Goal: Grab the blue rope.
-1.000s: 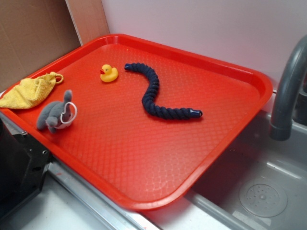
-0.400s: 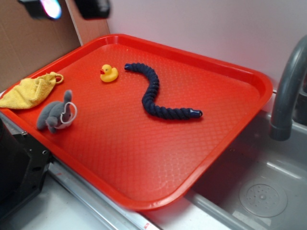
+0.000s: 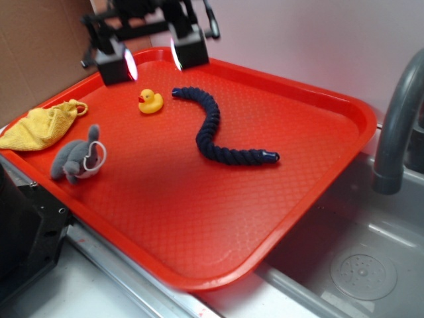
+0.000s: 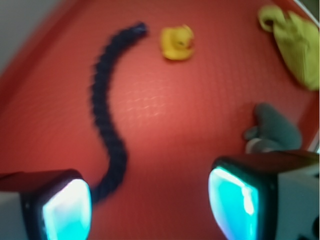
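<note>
Lowered since before, tool (image 3: 153,56) hangs spread above blue rope (image 3: 213,129).

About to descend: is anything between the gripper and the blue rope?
Nothing visible. The open gripper hangs above the tray's far corner; the blue rope lies bare and uncovered. The yellow duck sits beside the rope's far end, apart from it.

I am counting one red tray (image 3: 318,99) and four things lying on it: one blue rope (image 3: 213,129), one yellow duck (image 3: 150,101), one yellow cloth (image 3: 40,124) and one grey stuffed toy (image 3: 78,158). I am also seeing one gripper (image 3: 152,53) and one grey faucet (image 3: 396,126).
</note>
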`<state>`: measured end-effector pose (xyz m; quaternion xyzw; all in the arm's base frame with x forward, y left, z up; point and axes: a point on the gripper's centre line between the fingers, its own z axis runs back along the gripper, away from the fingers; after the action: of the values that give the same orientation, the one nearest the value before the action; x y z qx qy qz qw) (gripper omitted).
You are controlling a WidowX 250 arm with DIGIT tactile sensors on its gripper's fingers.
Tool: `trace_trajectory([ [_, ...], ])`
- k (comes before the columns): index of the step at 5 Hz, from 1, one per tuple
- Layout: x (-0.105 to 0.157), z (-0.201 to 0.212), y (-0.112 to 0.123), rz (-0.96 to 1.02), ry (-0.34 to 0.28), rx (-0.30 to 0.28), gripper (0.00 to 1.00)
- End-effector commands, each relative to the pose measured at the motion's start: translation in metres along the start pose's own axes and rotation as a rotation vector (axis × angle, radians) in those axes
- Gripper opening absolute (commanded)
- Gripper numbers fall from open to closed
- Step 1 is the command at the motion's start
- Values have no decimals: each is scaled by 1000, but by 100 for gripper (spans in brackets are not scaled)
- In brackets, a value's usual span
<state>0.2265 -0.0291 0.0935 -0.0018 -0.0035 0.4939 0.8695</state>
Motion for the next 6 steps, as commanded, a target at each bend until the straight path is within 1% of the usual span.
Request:
trace_trajectory([
  [1, 40, -49, -33, -51, -37, 6, 100],
  [2, 46, -67, -34, -123, 23, -46, 100],
  [3, 51, -76, -32, -216, 40, -68, 100],
  [4, 47, -85, -30, -243, 52, -41, 16],
  [5, 43, -81, -29, -268, 51, -44, 0],
  [6, 47, -72, -18, -408, 57, 10, 0],
])
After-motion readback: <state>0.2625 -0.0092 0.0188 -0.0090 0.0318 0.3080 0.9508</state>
